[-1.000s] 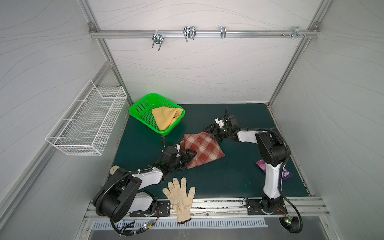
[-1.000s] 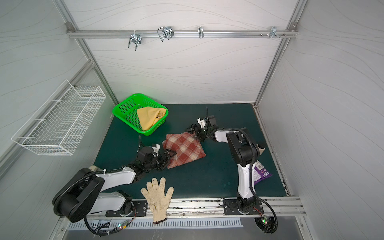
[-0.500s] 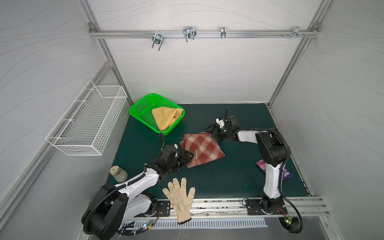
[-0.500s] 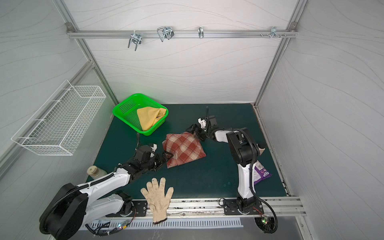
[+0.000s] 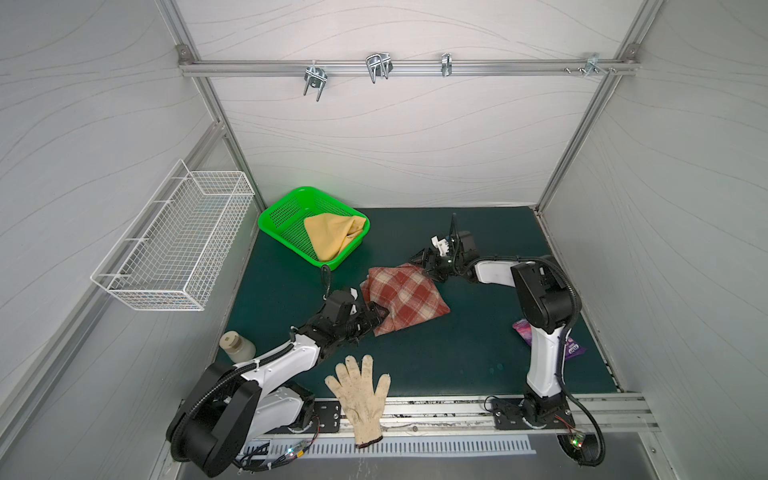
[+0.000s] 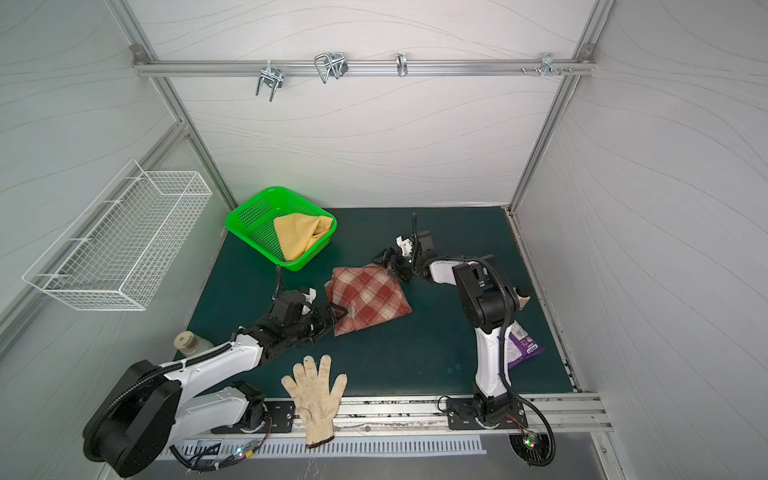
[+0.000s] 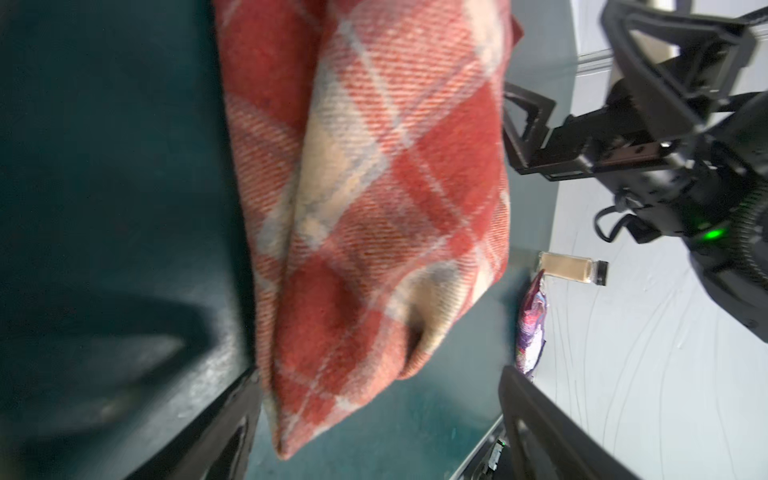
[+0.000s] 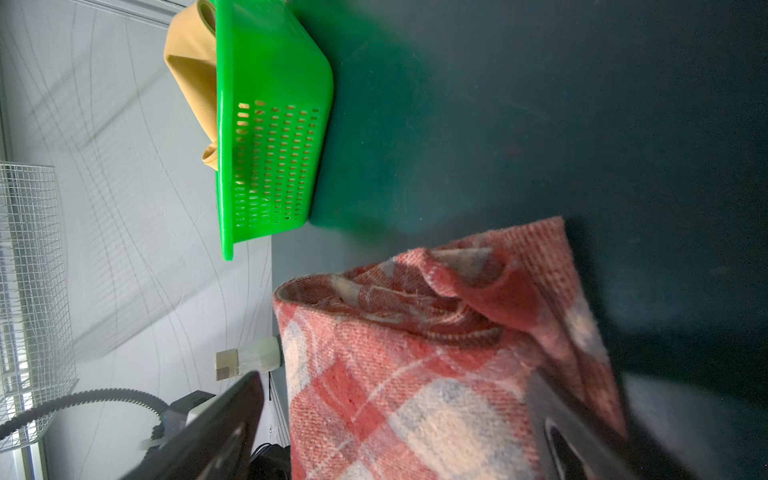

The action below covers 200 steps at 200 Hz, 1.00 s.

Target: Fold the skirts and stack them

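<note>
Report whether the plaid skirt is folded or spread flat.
Folded: the plaid skirt lies doubled over on the mat, layered edges showing in the right wrist view.

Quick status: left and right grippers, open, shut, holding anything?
Left gripper: open, jaws either side of a corner of the rust-red and cream plaid woolly skirt, not pinching it.
Right gripper: open, straddling that skirt's opposite edge, gripping nothing.

Bare green mat (image 5: pixel 478 353) lies open in front of the plaid skirt (image 5: pixel 405 297). The green basket (image 5: pixel 282 220) is at the back left and the glove (image 5: pixel 359 395) at the front edge.
</note>
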### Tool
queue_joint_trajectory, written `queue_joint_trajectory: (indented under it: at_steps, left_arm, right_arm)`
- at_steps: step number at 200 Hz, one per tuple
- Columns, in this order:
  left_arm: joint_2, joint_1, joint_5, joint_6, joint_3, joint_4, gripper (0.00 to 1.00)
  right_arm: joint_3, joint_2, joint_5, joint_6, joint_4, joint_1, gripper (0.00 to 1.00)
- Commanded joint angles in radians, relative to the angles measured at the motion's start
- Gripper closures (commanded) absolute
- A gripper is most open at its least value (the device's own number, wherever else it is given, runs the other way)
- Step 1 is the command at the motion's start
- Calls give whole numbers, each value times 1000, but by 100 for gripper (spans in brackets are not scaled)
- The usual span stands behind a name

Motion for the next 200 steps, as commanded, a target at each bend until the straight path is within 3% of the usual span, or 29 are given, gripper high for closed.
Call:
queue_joint_trajectory:
  at_steps: [1,67,151,200]
  left_arm:
    - [-25,-2,-10,19,21,-27,11]
    - [66,-2,18,3,3,69,14]
    - [54,-2,22,4,21,50,16]
    - [110,-2,48,-18,6,134,21]
  right_arm:
    - [-15,45,48,-14,-72,-6,1]
    - [-18,46,52,-12,-74,-6,1]
    - [-14,46,54,-12,-76,-6,1]
    - [-14,46,55,-12,-77,-6,1]
